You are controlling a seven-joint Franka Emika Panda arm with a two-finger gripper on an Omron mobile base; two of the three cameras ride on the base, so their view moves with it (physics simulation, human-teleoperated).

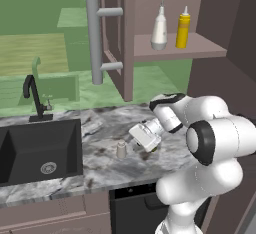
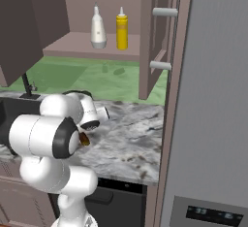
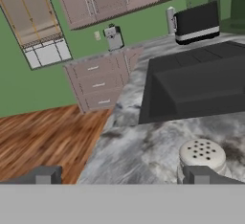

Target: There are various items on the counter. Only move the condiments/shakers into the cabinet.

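The white narrow-necked bottle [image 1: 159, 30] and the yellow squeeze bottle [image 1: 183, 28] stand side by side on the shelf of the open cabinet [image 1: 200, 50]. The small grey-white shaker [image 1: 121, 149] stands upright on the marbled counter [image 1: 100, 173], right of the sink. My gripper [image 1: 134, 139] hovers low just right of the shaker, pointing at it. In the hand view the gripper [image 3: 122, 175] is open wide and empty, and the shaker's perforated top [image 3: 202, 155] sits just beyond the right fingertip [image 3: 201, 174]. A brown lump [image 2: 85, 140] lies on the counter under my arm.
The black sink [image 1: 40, 150] with its faucet [image 1: 34, 98] lies left of the shaker. The cabinet door [image 1: 112, 33] with its long grey bar handle [image 1: 94, 38] hangs open above the counter. A tall grey fridge [image 2: 213, 100] walls off the right side.
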